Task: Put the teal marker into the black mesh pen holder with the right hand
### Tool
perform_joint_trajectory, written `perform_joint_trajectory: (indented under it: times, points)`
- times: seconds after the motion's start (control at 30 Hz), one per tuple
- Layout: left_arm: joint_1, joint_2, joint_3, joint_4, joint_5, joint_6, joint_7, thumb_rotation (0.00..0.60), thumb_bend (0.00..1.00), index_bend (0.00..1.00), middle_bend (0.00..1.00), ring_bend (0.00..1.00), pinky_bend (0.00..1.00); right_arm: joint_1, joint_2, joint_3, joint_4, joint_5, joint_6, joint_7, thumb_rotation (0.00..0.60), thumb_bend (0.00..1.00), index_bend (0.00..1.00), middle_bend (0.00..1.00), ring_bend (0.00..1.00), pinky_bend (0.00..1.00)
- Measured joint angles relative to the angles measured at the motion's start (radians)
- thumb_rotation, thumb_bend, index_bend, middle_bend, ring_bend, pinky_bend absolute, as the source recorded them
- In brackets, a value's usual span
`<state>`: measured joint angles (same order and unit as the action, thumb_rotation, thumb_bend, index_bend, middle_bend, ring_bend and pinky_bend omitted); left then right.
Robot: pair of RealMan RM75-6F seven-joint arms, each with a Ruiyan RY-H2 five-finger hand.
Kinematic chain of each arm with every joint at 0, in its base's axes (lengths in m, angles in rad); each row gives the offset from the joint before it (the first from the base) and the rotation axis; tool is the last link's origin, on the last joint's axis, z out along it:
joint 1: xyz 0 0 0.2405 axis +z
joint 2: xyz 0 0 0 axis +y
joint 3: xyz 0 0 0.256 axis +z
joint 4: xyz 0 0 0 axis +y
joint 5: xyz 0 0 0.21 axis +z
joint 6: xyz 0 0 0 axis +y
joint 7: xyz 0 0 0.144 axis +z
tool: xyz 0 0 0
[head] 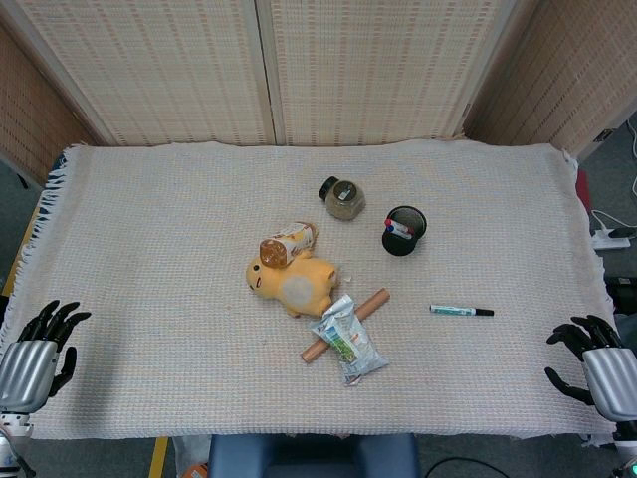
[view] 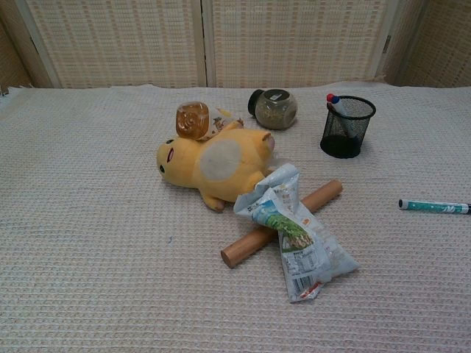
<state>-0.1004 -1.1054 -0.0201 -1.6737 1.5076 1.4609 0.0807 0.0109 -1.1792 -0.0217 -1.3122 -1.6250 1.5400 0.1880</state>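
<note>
Right of the black mesh pen holder (head: 404, 230) and nearer you, the teal marker (head: 461, 311) lies flat, untouched.
Your right hand (head: 595, 365) rests beyond it at the table edge, fingers spread, holding nothing; your left hand (head: 38, 346) likewise idles.

printing on snack packet (view: 302, 235), teal marker (view: 434, 207) and bottle label (head: 297, 238), all illegible

Bare cloth-covered worktop (head: 518, 378) lies between the right robot hand (head: 597, 366) and the teal marker (head: 461, 311); the black mesh pen holder (head: 404, 230) stands unobstructed beyond.
</note>
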Motion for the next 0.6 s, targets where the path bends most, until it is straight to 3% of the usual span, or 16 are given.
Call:
perform_joint_trajectory:
  times: [0.6]
  points:
    - [-0.001, 0.003, 0.0, -0.001, 0.0, -0.001, -0.005, 0.6, 0.59, 0.22, 0.11, 0.04, 0.17, 0.0, 0.004, -0.001, -0.003, 0.004, 0.001, 0.002, 0.6, 0.18, 0.42, 0.31, 0.18, 0.14]
